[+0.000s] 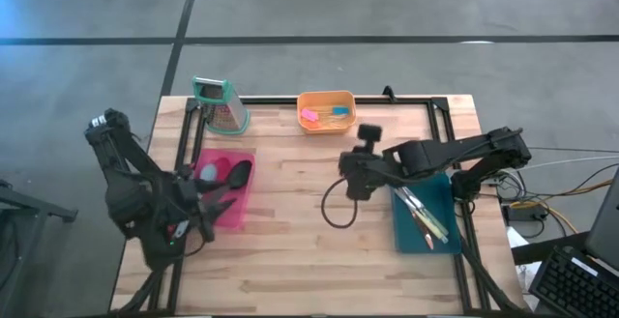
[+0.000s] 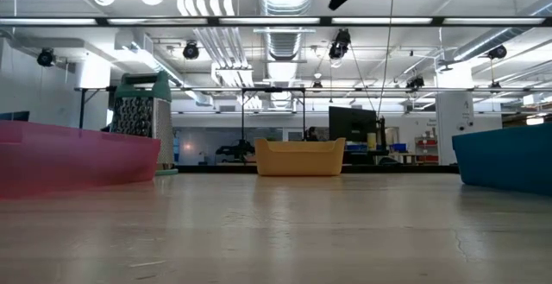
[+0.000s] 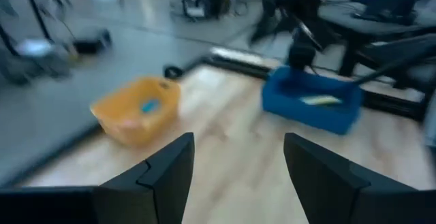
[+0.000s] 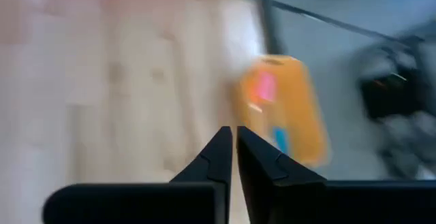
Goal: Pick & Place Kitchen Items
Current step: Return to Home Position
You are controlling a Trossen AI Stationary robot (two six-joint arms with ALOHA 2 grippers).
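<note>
A pink tray (image 1: 240, 212) at the table's left holds a black spoon (image 1: 238, 172) and a pale-blue spoon (image 1: 208, 173). A blue tray (image 1: 411, 231) at the right holds slim metal cutlery (image 1: 424, 214). An orange tub (image 1: 326, 110) at the far edge holds small pink (image 1: 309, 116), blue and yellow tools. My left gripper (image 1: 224, 200) is over the pink tray's near part, open and empty (image 3: 238, 139). My right gripper (image 1: 346, 166) hangs over the table's middle, shut and empty (image 4: 233, 130). Only my right gripper shows in the low view, at the top edge.
A green-topped metal grater (image 1: 222, 103) stands at the far left, beside the pink tray's far end. A dark frame (image 1: 290, 100) runs along the table's far edge and sides. A black cable loop (image 1: 338, 210) hangs below the right arm. Bare wood (image 1: 309, 250) lies between the trays.
</note>
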